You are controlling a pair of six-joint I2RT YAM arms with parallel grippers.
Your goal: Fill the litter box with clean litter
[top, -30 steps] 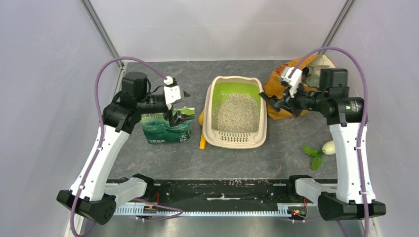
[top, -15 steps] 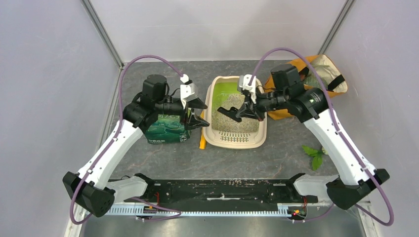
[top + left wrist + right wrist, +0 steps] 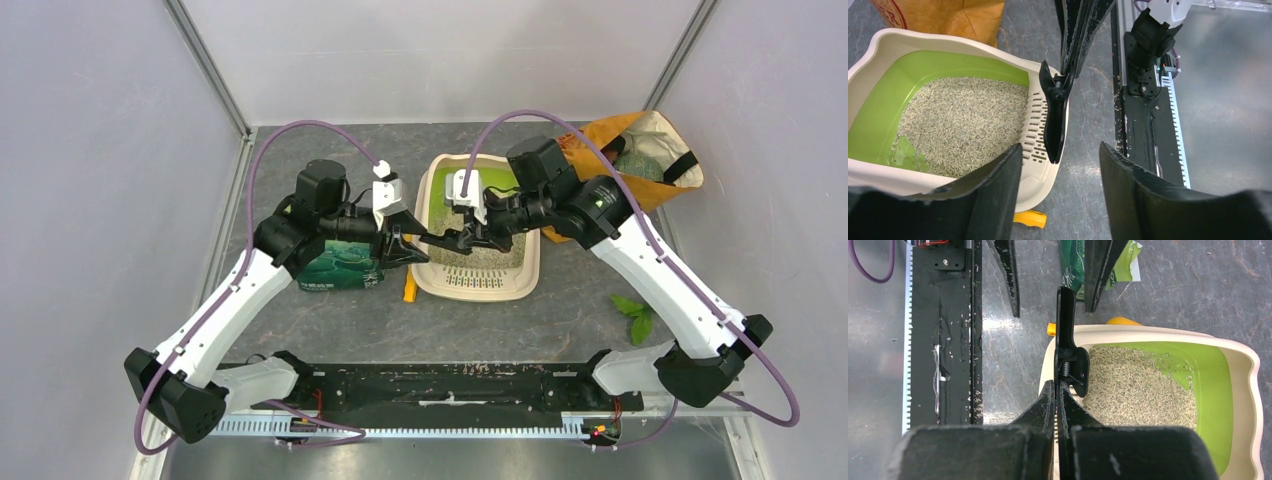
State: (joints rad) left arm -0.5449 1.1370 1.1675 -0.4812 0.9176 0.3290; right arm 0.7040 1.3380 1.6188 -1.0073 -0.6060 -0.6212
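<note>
The litter box (image 3: 533, 268), with a beige rim and a green inside, sits mid-table and holds clean litter (image 3: 505, 256). My right gripper (image 3: 468, 238) hovers over the box's near-left part, shut on the thin handle of a black spring clip (image 3: 440, 240). The right wrist view shows the clip (image 3: 1066, 335) sticking out beyond the fingertips, above the rim (image 3: 1248, 355) and the litter (image 3: 1138, 385). My left gripper (image 3: 412, 248) faces it, open. In the left wrist view the clip's (image 3: 1054, 115) free end reaches just between the spread fingers (image 3: 998, 185) without touching them.
A green printed bag (image 3: 345, 268) stands left of the box under the left arm. A yellow handle (image 3: 409, 288) pokes out beside the box's near-left corner. An orange fabric bag (image 3: 640, 150) lies at the back right. A green leafy item (image 3: 632, 310) lies at the front right.
The right arm swung left from the orange bag with the clip to above the box. The left arm moved right, off the green bag, to meet it, and its jaws narrowed a little.
</note>
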